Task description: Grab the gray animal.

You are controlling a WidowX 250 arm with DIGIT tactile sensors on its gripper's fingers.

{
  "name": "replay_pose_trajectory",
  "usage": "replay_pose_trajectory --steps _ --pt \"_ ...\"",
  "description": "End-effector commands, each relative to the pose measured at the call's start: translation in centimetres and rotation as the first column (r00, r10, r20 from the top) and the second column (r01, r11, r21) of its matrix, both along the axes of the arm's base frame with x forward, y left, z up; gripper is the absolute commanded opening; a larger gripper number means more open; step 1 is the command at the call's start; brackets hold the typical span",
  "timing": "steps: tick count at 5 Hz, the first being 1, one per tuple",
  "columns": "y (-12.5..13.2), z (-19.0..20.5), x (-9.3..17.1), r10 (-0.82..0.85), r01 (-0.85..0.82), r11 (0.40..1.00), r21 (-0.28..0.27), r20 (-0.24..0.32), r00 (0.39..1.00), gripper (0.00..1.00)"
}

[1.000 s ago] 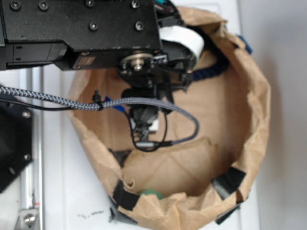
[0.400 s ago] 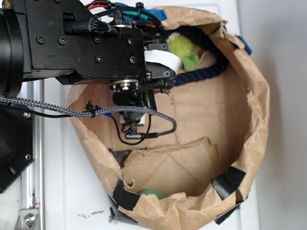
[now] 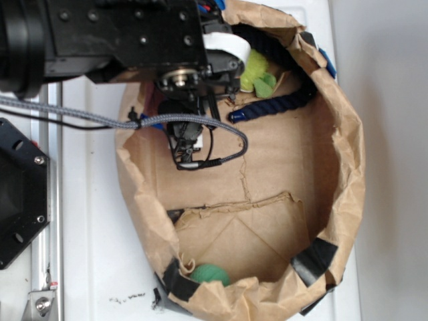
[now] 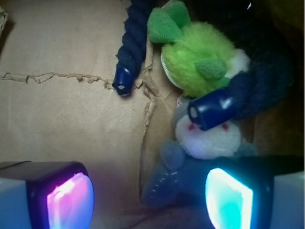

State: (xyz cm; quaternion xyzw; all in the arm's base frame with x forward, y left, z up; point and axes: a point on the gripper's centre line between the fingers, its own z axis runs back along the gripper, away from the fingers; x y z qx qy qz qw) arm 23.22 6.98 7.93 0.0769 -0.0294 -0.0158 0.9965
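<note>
The gray animal [image 4: 206, 139] lies on the brown paper floor of the bag in the wrist view, whitish face with small red marks up, its gray body and a floppy limb [image 4: 167, 183] reaching down toward me. My gripper [image 4: 147, 199] is open just above it. The pink-lit left pad [image 4: 66, 196] is over bare paper, and the cyan-lit right pad [image 4: 229, 198] is against the toy's body. A navy rope end [image 4: 212, 109] rests across its head. In the exterior view the arm [image 3: 134, 33] hides the animal and the fingers.
A yellow-green fuzzy plush [image 4: 198, 59] [image 3: 257, 72] sits beyond the animal, with the navy rope [image 3: 274, 107] curling around it. The paper bag wall [image 3: 349, 167] rings everything. A green ball [image 3: 208, 274] lies at the near end. The bag floor has a torn seam [image 4: 147, 109].
The arm has moved toward the top left of the bag, uncovering the yellow-green plush and the rope. The bag's left wall has shifted to the right.
</note>
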Motion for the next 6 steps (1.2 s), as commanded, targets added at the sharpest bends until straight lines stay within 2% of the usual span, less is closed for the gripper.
replay_pose_trajectory --steps 1,2,3,6 --pt "2.13 1.79 0.27 0.18 -0.184 0.982 0.03 0.095 0.979 1.0" --pt "2.19 1.31 -0.22 0.188 -0.192 0.981 0.039 0.092 0.978 1.0" --pt "2.09 1.24 -0.07 0.18 -0.182 0.983 0.033 0.06 0.982 1.0" --pt "2.09 1.24 -0.07 0.18 -0.182 0.983 0.033 0.06 0.982 1.0"
